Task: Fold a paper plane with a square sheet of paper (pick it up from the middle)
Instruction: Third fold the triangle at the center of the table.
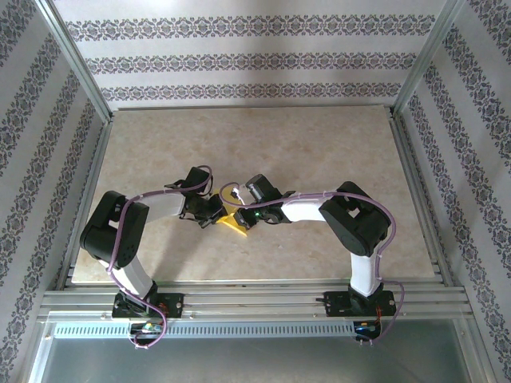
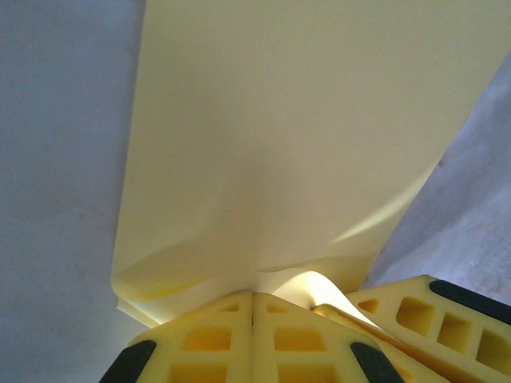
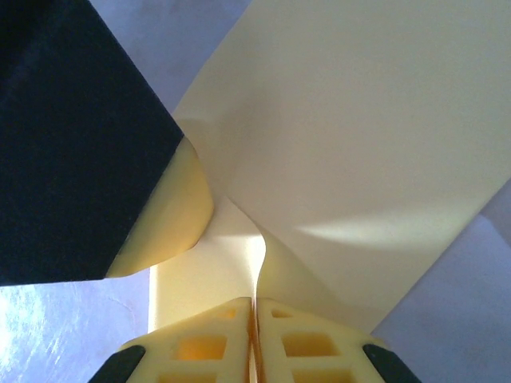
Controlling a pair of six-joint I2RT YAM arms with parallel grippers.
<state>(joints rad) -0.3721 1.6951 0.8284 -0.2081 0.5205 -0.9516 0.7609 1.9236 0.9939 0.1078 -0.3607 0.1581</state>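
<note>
The yellow sheet of paper [image 1: 233, 225] lies on the middle of the table, one edge bent up between both grippers. My left gripper [image 1: 217, 212] is shut on its left side, my right gripper [image 1: 242, 215] slightly open on its right. In the left wrist view the closed left gripper [image 2: 253, 294] pinches the paper [image 2: 279, 144], which curls and rises ahead; a right fingertip [image 2: 415, 315] pokes in at lower right. The right gripper [image 3: 255, 300] has a bent flap of the paper [image 3: 359, 144] between its slightly open fingers, with a left fingertip [image 3: 168, 211] close at upper left. Whether it has the paper plane's shape I cannot tell.
The beige marbled tabletop [image 1: 279, 144] is boxed in by patterned walls and aluminium posts [image 1: 76, 60]. Metal rails [image 1: 255, 299] carrying both arm bases run along the near edge. The two wrists sit almost touching over the table's centre.
</note>
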